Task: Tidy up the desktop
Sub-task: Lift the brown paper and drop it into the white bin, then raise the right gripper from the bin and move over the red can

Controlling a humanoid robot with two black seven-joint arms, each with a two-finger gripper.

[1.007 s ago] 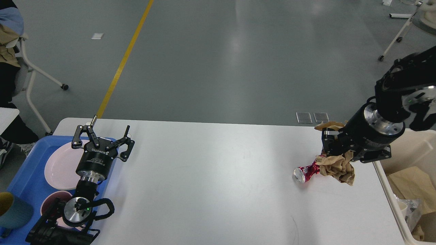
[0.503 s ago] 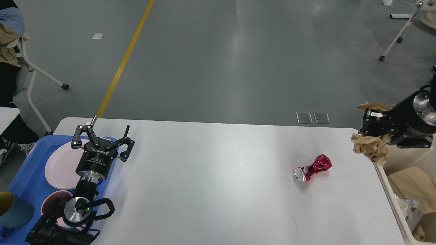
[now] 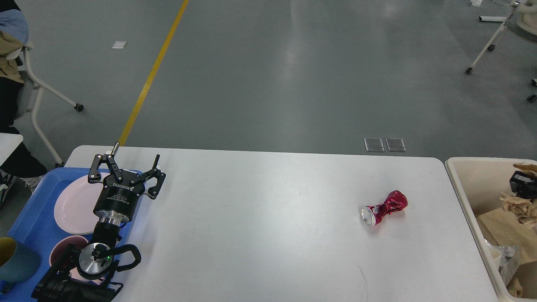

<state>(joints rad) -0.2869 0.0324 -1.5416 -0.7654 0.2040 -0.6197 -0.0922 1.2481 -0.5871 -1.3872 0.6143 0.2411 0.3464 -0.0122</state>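
Note:
The white desktop (image 3: 268,226) fills the lower view. A crushed red can (image 3: 384,208) lies on its side on the right part of it. My left gripper (image 3: 126,170) is open and empty, above the desktop's left edge by the blue tray (image 3: 29,218). Only the tip of my right gripper (image 3: 519,184) shows at the right edge, over the beige bin (image 3: 455,176). It is shut on crumpled brown paper (image 3: 518,205), which sticks out above and below the fingers. The rest of the right arm is out of view.
The blue tray holds a pink plate (image 3: 73,205), a pink bowl (image 3: 63,247) and a teal cup (image 3: 14,260). The bin holds brown paper and plastic waste (image 3: 503,256). A chair (image 3: 37,92) stands on the floor at far left.
My right gripper has lifted the crumpled paper from beside the can and carried it right, off the desktop to above the bin. The can and the left arm have not moved.

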